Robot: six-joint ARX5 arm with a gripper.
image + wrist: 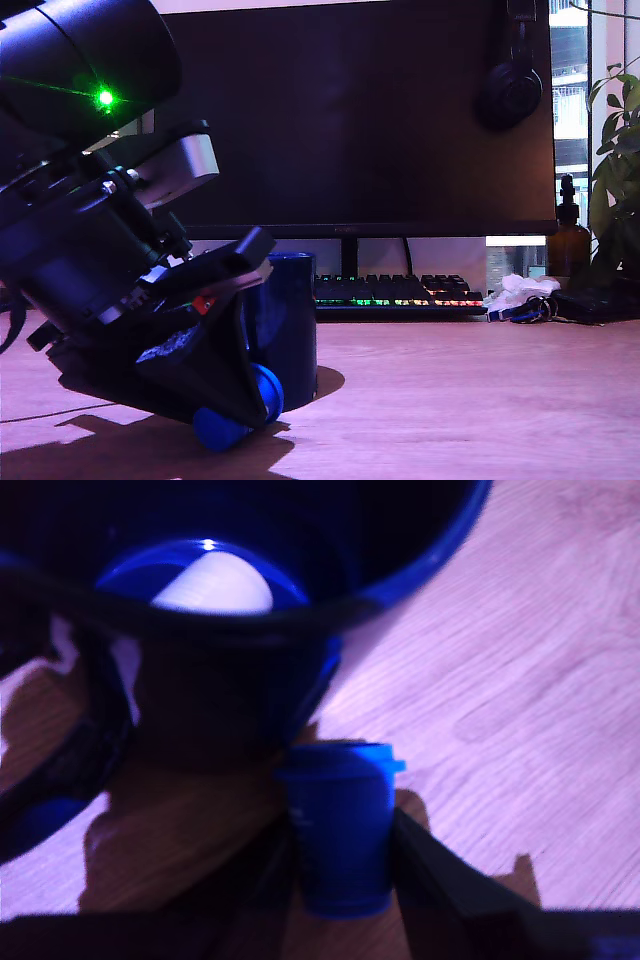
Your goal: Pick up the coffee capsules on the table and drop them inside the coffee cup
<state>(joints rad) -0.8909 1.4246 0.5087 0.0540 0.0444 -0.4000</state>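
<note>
The coffee cup (290, 330), a glossy dark blue mug, stands on the wooden table right behind my gripper (240, 410). In the wrist view I look down into the cup (440, 550), where a cream-white coffee capsule (215, 585) lies on the bottom. My gripper (340, 850) is shut on a bright blue coffee capsule (340, 830), with a dark finger (440, 880) pressed against each side. This blue capsule (235, 415) sits low, at or just above the tabletop, in front of the cup's base. I cannot tell whether it still touches the wood.
A large dark monitor (350, 110) with headphones (510, 80) hung on it fills the back. A lit keyboard (400, 292) lies beneath it. At the exterior view's right are a brown bottle (568, 240), a plant (620, 150) and crumpled tissue with keys (520, 298).
</note>
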